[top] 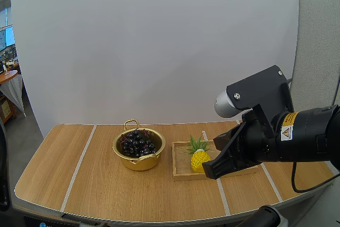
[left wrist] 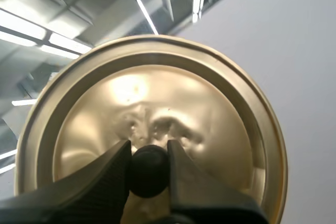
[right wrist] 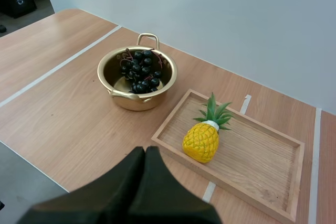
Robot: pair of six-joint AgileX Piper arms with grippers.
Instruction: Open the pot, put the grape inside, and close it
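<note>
Pale wooden tabletop [top: 106, 184] carries two things near its middle: a gold pot [top: 139, 163] and, just to its right, a wooden tray [top: 183, 175]. The pot stands upright with its mouth uncovered, and the bunch of dark grapes [top: 137, 143] already lies inside, heaped against the wall nearer the loop handle. A toy pineapple [top: 200, 158] lies in the tray and seems to have no part in the job.

The left claw [left wrist: 148, 153] pinches the lid [left wrist: 157, 93] by its black knob [left wrist: 148, 171], one finger on each side of it. I'd say it is held off the pot so the mouth is free for the fruit. With the grapes in, what is left is setting the lid back on. The lid is shiny gold with a raised ring round its rim, and its reflections ripple near the knob.

The right claw [top: 212, 171] hovers over the near edge of the tray, close to the pineapple, its fingers pressed together on nothing. It looks parked clear of the pot so the lid can come down unhindered.
</note>
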